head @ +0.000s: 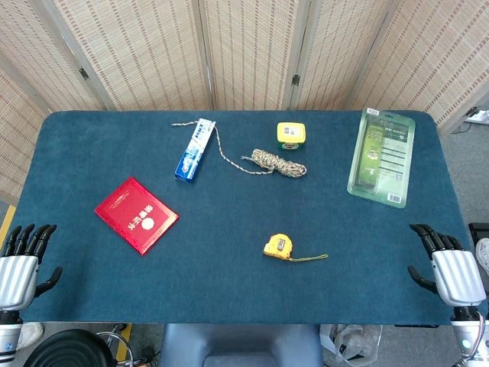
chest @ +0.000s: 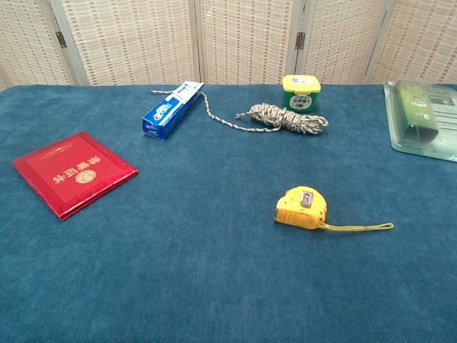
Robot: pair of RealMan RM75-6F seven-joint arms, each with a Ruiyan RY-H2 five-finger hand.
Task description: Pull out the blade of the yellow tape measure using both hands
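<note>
The yellow tape measure (head: 278, 246) is shown lying flat on the blue table (head: 229, 283), right of centre and towards the near edge, with its thin strap (head: 309, 258) trailing to the right. The left hand (head: 21, 264) is seen at the near left table edge, the right hand (head: 447, 267) at the near right edge; both are empty, fingers extended side by side, and well apart from the tape measure.

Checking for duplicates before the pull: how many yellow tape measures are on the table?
1: the yellow tape measure lies near the table's front, right of centre, apart from both hands. The small yellow-lidded tub at the back isn't one.
</note>
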